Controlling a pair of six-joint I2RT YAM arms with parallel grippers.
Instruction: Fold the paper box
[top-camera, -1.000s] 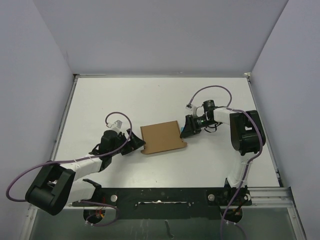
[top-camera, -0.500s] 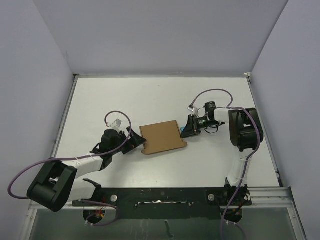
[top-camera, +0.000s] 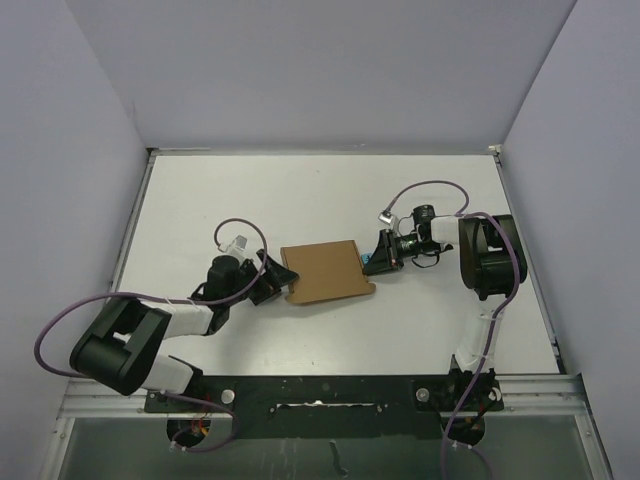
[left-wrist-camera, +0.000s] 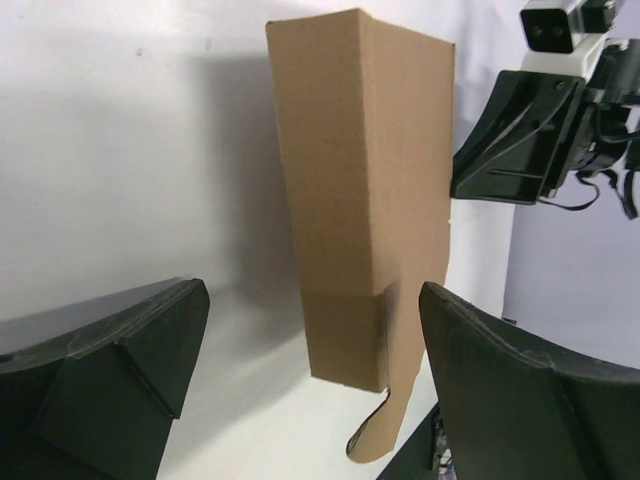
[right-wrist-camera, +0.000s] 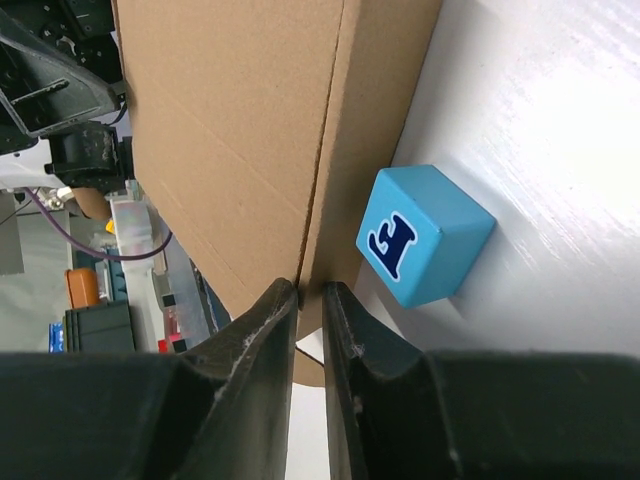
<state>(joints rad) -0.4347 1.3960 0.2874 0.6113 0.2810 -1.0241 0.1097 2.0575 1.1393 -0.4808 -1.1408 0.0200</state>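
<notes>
The paper box (top-camera: 325, 271) lies mid-table as a slim brown cardboard box, with a rounded flap sticking out at its near end (left-wrist-camera: 385, 440). My left gripper (top-camera: 277, 283) is at the box's left end, open wide; in the left wrist view its fingers (left-wrist-camera: 110, 370) straddle the box (left-wrist-camera: 365, 180) without touching it. My right gripper (top-camera: 373, 259) is at the box's right side. In the right wrist view it (right-wrist-camera: 310, 290) is pinched on the box's corner edge (right-wrist-camera: 240, 130). A small blue cube (right-wrist-camera: 425, 235) with a dark letter rests against the box beside those fingers.
White walls enclose the table (top-camera: 300, 190) on three sides. A black rail (top-camera: 320, 392) with both arm bases runs along the near edge. Purple cables loop over each arm. The right arm's wrist (left-wrist-camera: 520, 130) shows beyond the box in the left wrist view.
My right gripper has stayed at the box's right edge and closed on it. My left arm has slid right toward the box's left end, jaws slightly wider.
</notes>
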